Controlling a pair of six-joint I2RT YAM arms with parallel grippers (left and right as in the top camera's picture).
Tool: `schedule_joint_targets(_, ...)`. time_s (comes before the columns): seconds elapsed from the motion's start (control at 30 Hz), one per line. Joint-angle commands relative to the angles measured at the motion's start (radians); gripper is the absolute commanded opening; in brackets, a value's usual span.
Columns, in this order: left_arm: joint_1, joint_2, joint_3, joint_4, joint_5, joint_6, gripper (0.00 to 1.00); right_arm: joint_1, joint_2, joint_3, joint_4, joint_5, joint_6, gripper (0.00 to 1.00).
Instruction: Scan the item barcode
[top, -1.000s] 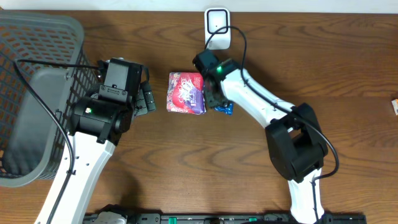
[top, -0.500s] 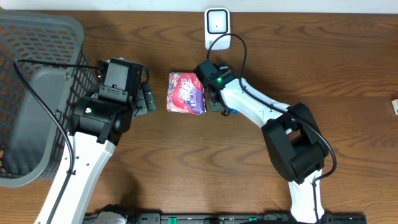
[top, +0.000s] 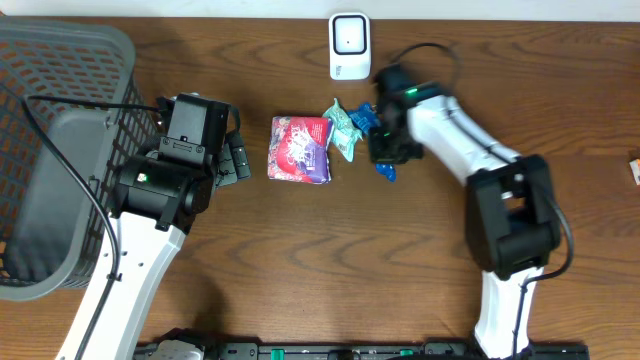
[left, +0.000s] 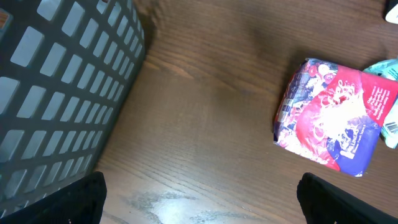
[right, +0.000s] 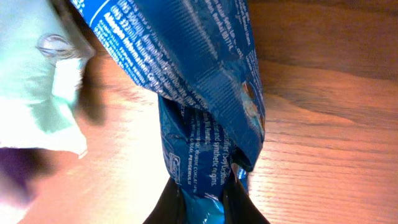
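My right gripper (right: 202, 202) clamped the crinkly blue foil packet (right: 186, 74) near the small white plastic scanner (top: 347, 45); its barcode needed to face that squarely.

Basket (top: 60, 80) far left, scanner (top: 347, 45) rear.

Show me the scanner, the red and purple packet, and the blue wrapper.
scanner (top: 346, 44), overhead view, white front face
red and purple packet (top: 299, 150), overhead view, printed top
blue wrapper (right: 186, 59), right wrist view, printed middle
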Motion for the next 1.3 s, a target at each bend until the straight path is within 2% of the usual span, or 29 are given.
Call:
schedule_joint_targets(0.0, 0.004, 0.004, -0.002, -0.004, -0.013, -0.005, 0.98, -0.133, -0.039, 0.018, -0.016, -0.502, -0.151, 0.01)
schedule_joint_targets(0.03, 0.004, 0.004, -0.002, -0.003, -0.013, -0.005, 0.98, -0.194, -0.039, 0.016, -0.026, -0.600, -0.188, 0.01)
schedule_joint_targets(0.23, 0.004, 0.004, -0.002, -0.003, -0.013, -0.005, 0.98, -0.369, -0.034, -0.047, -0.045, -0.744, -0.229, 0.01)
schedule_joint_targets(0.47, 0.004, 0.004, -0.002, -0.003, -0.013, -0.005, 0.98, -0.506, -0.033, -0.220, -0.021, -0.818, -0.229, 0.02)
schedule_joint_targets(0.53, 0.004, 0.004, -0.002, -0.003, -0.013, -0.005, 0.98, -0.533, -0.033, -0.253, -0.014, -0.828, -0.229, 0.07)
schedule_joint_targets(0.57, 0.004, 0.004, -0.002, -0.004, -0.013, -0.005, 0.98, -0.551, -0.034, -0.264, -0.014, -0.821, -0.229, 0.07)
schedule_joint_targets(0.7, 0.004, 0.004, -0.002, -0.003, -0.013, -0.005, 0.98, -0.629, -0.050, -0.217, -0.087, -0.650, -0.228, 0.19)
schedule_joint_targets(0.73, 0.004, 0.004, -0.002, -0.003, -0.013, -0.005, 0.98, -0.639, -0.063, -0.164, -0.152, -0.517, -0.228, 0.25)
schedule_joint_targets(0.87, 0.004, 0.004, -0.002, -0.003, -0.013, -0.005, 0.98, -0.625, -0.089, -0.039, -0.273, -0.278, -0.193, 0.38)
schedule_joint_targets(0.93, 0.004, 0.004, -0.002, -0.003, -0.013, -0.005, 0.98, -0.613, -0.100, -0.007, -0.283, -0.266, -0.190, 0.41)
schedule_joint_targets(1.07, 0.004, 0.004, -0.002, -0.003, -0.013, -0.005, 0.98, -0.571, -0.112, 0.011, -0.267, -0.265, -0.191, 0.38)
schedule_joint_targets(1.13, 0.004, 0.004, -0.002, -0.003, -0.013, -0.005, 0.98, -0.534, -0.112, 0.011, -0.261, -0.253, -0.191, 0.32)
schedule_joint_targets(1.17, 0.004, 0.004, -0.002, -0.003, -0.013, -0.005, 0.98, -0.502, -0.112, 0.011, -0.256, -0.238, -0.192, 0.18)
schedule_joint_targets(1.27, 0.004, 0.004, -0.002, -0.003, -0.013, -0.005, 0.98, -0.444, -0.112, 0.011, -0.248, -0.207, -0.192, 0.01)
